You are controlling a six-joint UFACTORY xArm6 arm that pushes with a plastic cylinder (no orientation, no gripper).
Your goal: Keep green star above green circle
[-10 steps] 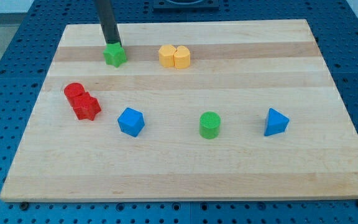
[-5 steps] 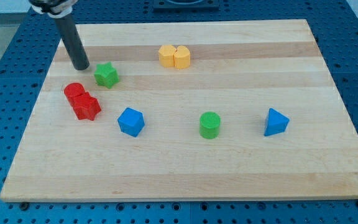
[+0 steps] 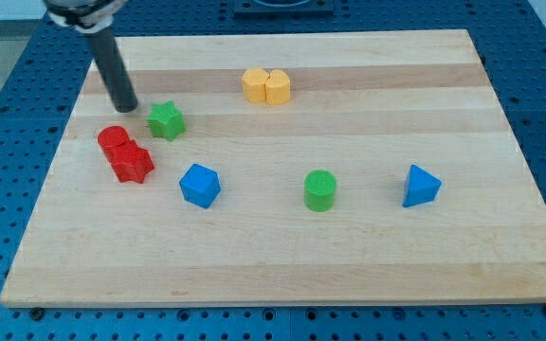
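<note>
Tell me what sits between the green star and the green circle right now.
Nothing sits on that line in the camera view: bare board runs from green star to green circle. The blue cube lies just below the line.

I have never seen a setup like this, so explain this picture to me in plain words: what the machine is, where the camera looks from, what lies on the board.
One camera looks down at a wooden board; where it is mounted is not recorded. The dark rod is a robot arm's end; it holds nothing and only pushes. My tip stands just left of the green star and above the red blocks. The green circle sits lower and further right. Between them is a blue block; a second blue block lies at the right, and two touching yellow blocks near the top.
</note>
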